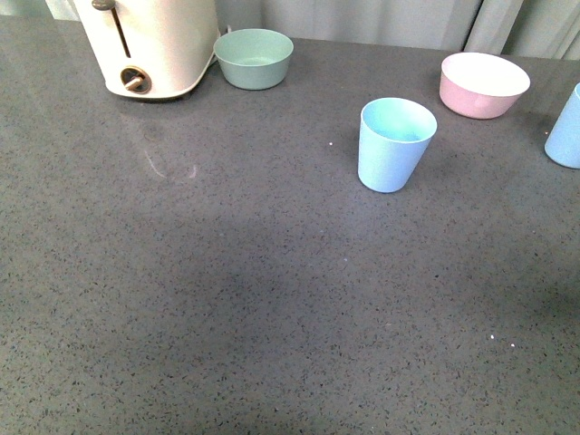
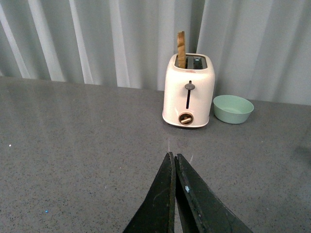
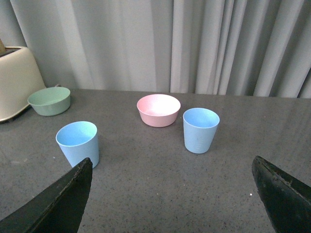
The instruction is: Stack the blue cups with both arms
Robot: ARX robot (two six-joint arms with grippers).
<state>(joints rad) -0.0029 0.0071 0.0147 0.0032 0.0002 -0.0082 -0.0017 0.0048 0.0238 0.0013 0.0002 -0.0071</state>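
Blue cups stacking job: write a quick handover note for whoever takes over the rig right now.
Left gripper: shut, holding nothing, facing the toaster.
Right gripper: wide open, empty, facing both cups.
First blue cup: upright on the countertop, near the middle of the front view.
Second blue cup: upright at the right edge of the front view, on the other side of the pink bowl.
Done: nothing; the cups stand apart and neither is held.
Left: pick up one cup, probably with the right gripper, and nest it into the other.
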